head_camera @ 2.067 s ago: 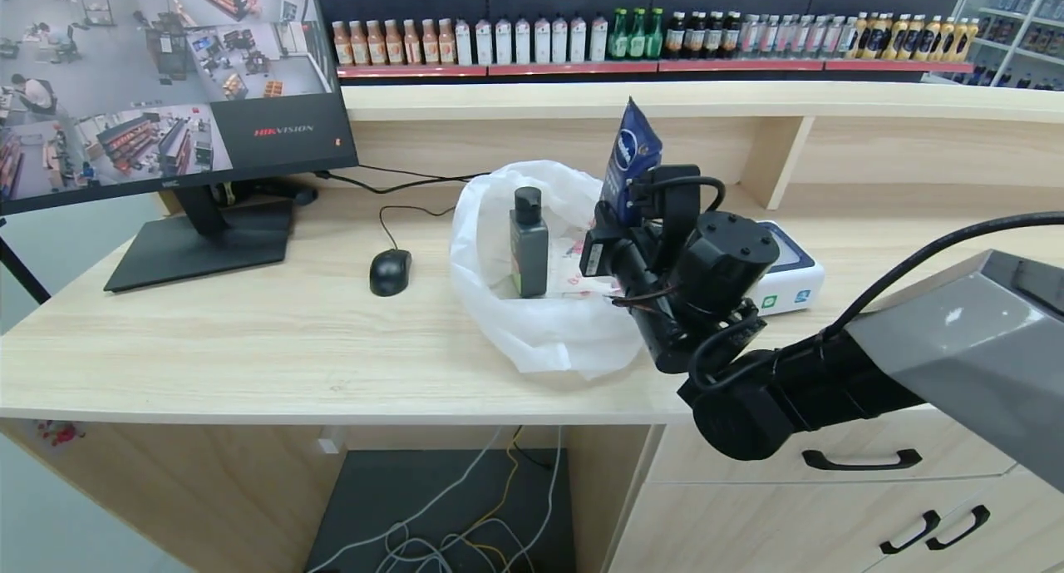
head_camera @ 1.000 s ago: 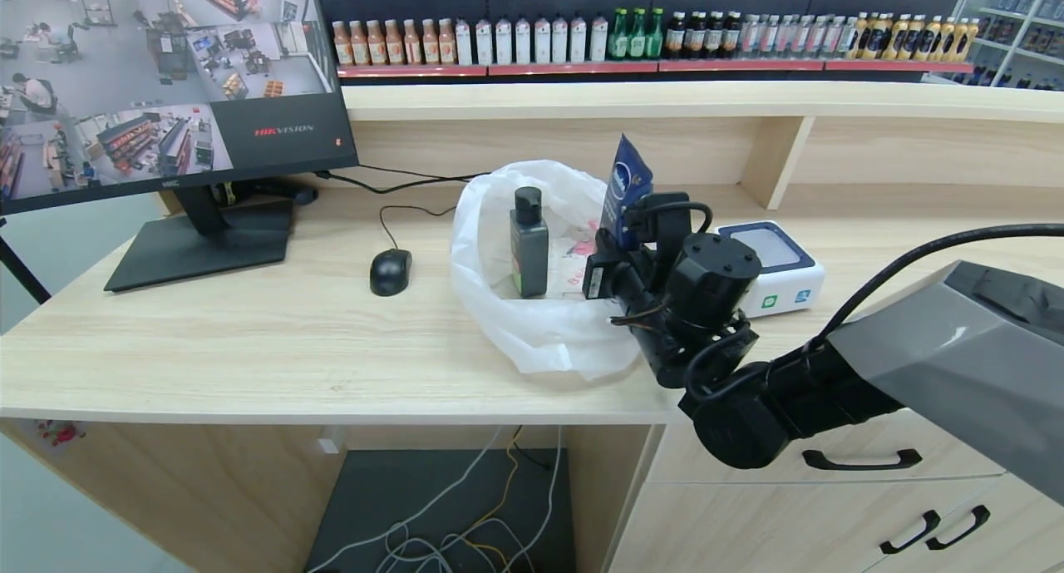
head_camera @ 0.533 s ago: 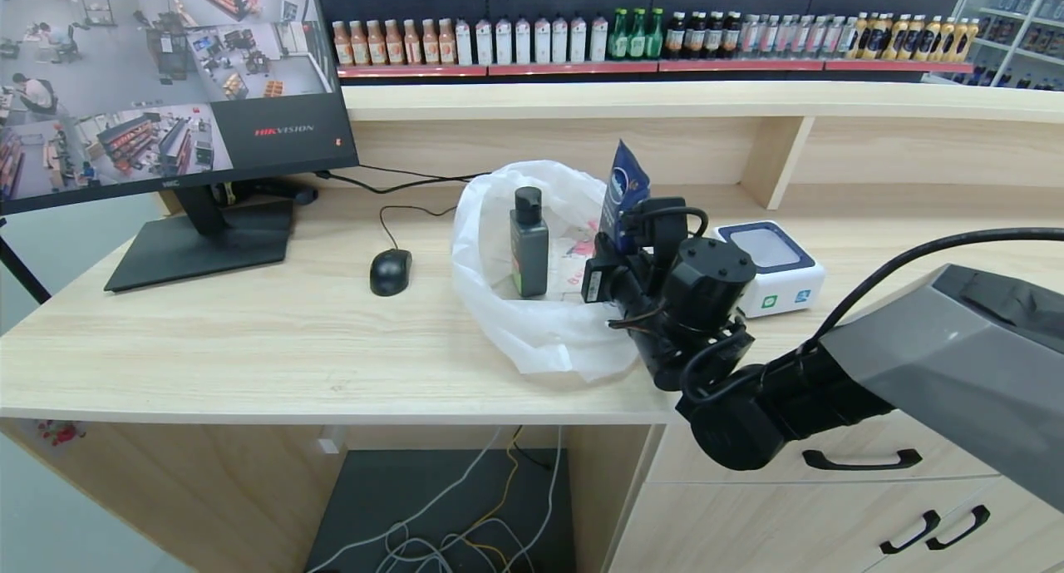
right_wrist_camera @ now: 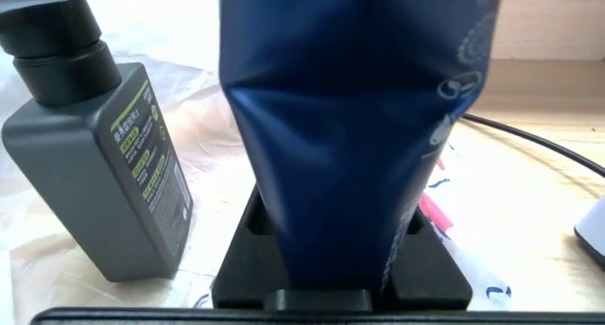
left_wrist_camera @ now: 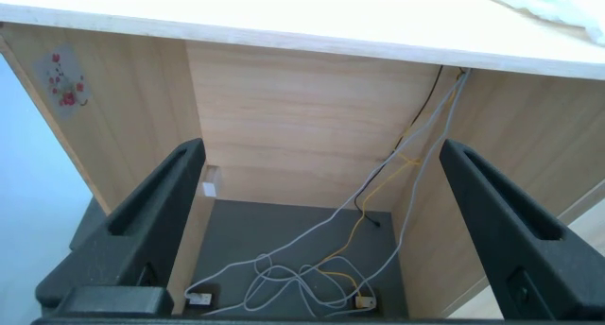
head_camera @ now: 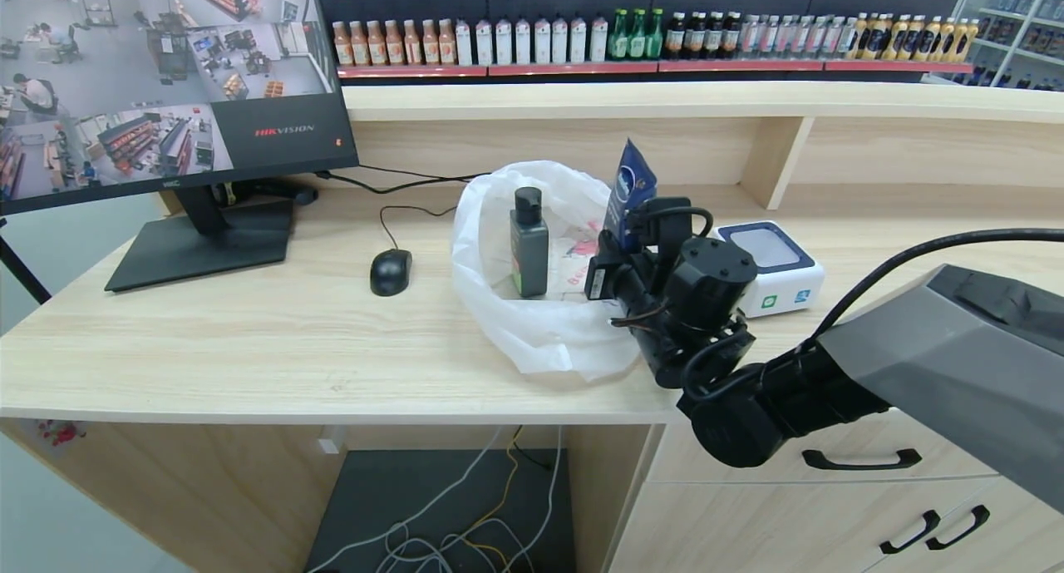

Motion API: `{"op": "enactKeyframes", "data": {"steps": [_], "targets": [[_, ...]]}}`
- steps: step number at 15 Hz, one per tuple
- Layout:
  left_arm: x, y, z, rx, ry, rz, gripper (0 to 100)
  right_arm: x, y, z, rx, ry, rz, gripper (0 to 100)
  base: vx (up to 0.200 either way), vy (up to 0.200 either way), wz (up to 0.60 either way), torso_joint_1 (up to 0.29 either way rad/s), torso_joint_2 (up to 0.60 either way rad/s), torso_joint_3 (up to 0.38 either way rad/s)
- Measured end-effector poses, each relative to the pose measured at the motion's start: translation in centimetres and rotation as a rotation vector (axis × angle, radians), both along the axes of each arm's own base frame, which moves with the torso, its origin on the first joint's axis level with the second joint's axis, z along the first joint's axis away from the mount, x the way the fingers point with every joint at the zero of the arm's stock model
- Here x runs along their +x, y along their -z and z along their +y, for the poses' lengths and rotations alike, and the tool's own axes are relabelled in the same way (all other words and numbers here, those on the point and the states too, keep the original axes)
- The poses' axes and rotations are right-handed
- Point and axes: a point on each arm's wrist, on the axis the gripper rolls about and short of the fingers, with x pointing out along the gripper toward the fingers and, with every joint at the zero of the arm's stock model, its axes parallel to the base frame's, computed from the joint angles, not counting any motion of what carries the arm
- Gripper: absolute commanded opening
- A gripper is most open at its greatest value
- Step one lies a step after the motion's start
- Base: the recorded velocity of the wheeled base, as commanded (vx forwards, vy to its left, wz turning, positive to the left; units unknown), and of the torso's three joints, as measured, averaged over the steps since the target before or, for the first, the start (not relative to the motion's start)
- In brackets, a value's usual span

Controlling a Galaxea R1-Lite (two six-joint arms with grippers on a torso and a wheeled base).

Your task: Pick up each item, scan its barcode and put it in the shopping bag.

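My right gripper (head_camera: pixel 642 224) is shut on a dark blue pouch (head_camera: pixel 630 184), which it holds upright at the right rim of the white shopping bag (head_camera: pixel 540 328). The pouch (right_wrist_camera: pixel 350 127) rises straight up out of the gripper (right_wrist_camera: pixel 340 268) in the right wrist view, its lower end hidden between the jaws. A grey bottle (head_camera: pixel 529 244) with a black cap stands upright inside the bag, left of the pouch; it shows again in the right wrist view as the grey bottle (right_wrist_camera: pixel 104 164). My left gripper (left_wrist_camera: pixel 321 221) hangs open below the counter edge with nothing in it.
A white barcode scanner (head_camera: pixel 773 265) sits on the counter right of the bag. A black mouse (head_camera: pixel 390 271) and a monitor (head_camera: pixel 158 82) stand to the left. Cables (left_wrist_camera: pixel 312 268) lie in the recess under the counter. A raised wooden ledge (head_camera: pixel 706 99) runs behind.
The right gripper has come down with the blue pouch to the bag's right rim, then shifted a little to the right. The bottle and bag have stayed put.
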Motion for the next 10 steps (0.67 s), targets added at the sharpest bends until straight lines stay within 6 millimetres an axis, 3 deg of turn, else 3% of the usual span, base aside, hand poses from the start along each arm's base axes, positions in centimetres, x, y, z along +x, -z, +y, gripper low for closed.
{"op": "enactKeyframes", "data": {"steps": [1,2,10], "targets": [[0.0,0.0,0.0,0.0,0.0,0.0,100,0.01,0.03,-0.01,0.005,-0.002,0.001,0,0.0,0.0,0.0,0.0,0.0,0.0],[0.0,0.0,0.0,0.0,0.0,0.0,100,0.02,0.08,-0.01,0.008,-0.004,0.001,100,0.0,0.0,0.0,0.0,0.0,0.0],[0.0,0.0,0.0,0.001,0.0,0.0,100,0.03,0.61,0.08,0.03,-0.012,-0.036,100,0.0,0.0,0.0,0.0,0.0,0.0]]}}
